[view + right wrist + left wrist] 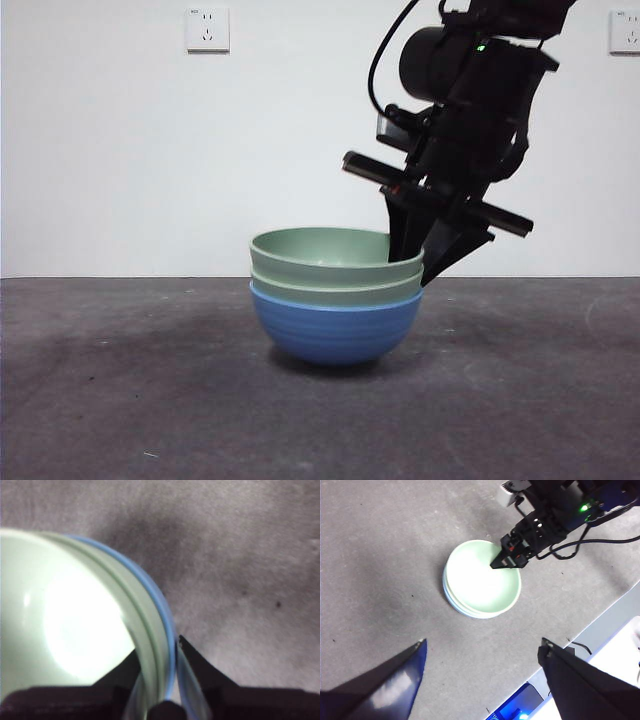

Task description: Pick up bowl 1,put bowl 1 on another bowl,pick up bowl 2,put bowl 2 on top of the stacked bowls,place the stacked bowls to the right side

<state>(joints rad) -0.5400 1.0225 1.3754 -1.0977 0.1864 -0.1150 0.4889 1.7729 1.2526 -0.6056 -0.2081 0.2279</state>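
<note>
we take the stacked bowls as our landmark. under them runs the grey table, and behind them stands the white wall with a socket high above and off to one side of the stack. the stack sits on the table about mid-scene: two pale green bowls nested in the blue bowl, which rests flat on the surface.

the right gripper comes down at the rim of the stack, its jaws narrow and straddling the wall of all three bowls, one jaw inside the top green bowl and one outside against the blue edge. we judge it is clamped on the rims, ready to carry the stack to the right side. the left gripper hangs high above and away from the stack, jaws wide and holding nothing.

what worries us: the grip is on one side of the rim only, so on lifting the stack may tilt down on the far side. the nested bowls could slide apart or slip from the jaws if the pinch catches only part of the three walls. dragging instead of lifting could also tip the blue bowl over.
</note>
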